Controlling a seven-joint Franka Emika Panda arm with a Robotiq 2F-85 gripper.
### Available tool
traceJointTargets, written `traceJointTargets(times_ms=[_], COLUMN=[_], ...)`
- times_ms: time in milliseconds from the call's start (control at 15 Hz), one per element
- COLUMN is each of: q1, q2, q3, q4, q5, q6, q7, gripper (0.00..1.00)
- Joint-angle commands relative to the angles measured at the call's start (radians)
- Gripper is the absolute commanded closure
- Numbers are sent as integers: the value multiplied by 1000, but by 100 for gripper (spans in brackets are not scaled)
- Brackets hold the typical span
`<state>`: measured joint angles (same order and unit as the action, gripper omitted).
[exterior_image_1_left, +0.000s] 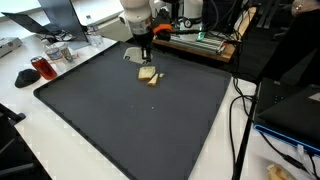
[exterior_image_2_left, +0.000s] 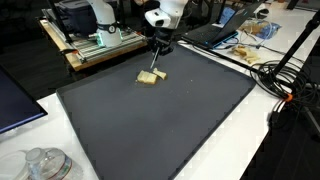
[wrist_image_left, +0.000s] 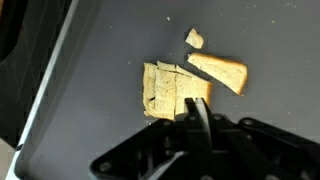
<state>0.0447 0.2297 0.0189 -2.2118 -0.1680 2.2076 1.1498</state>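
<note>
1. While the claw (wrist_image_left: 196, 108) is pinched nearly shut, jaws pressed together with a thin tool between them, the tool's tip sits right at the edge of the tan slab (wrist_image_left: 163, 90). Whether it touches or hangs just above, I cannot tell.
2. Just beside the slab, clearly apart from it, lies a tan wedge (wrist_image_left: 220, 71), and a little beyond that wedge there's a small crumb (wrist_image_left: 194, 38).
3. Under the slab is the black mat (exterior_image_1_left: 120, 125), and in both exterior views the slab lies toward the mat's robot end.
4. Progress, as I judge it: nothing gripped but the tool, and none of the tan pieces lifted. All three pieces are flat and separate, so any handling of the slab looks unfinished.
</note>
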Motion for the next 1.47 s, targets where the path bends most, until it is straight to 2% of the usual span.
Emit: traceJointTargets(times_ms=[0, 200, 400, 467, 533, 667, 733, 867, 1133, 1400], q1=[-30, -48, -76, -47, -50, -47, -35, -58, -107, -151], q2=[-86, -108, -114, -79, -80, -77, -70, -65, -46, -31], q3=[-19, -35, -41, -51, -54, -56, -59, -47, -45, -62], q4=[-98, -125, -140, -101, -102, -102, -101, -103, -95, -95], q5=[105, 172, 311, 233, 243, 242, 204, 300, 512, 656], q6=[79, 110, 146, 114, 115, 115, 148, 186, 170, 159], q7=[-144, -244, -403, -311, -329, -327, -283, -391, -624, -796], gripper=[99, 99, 99, 99, 96, 99, 99, 99, 99, 99])
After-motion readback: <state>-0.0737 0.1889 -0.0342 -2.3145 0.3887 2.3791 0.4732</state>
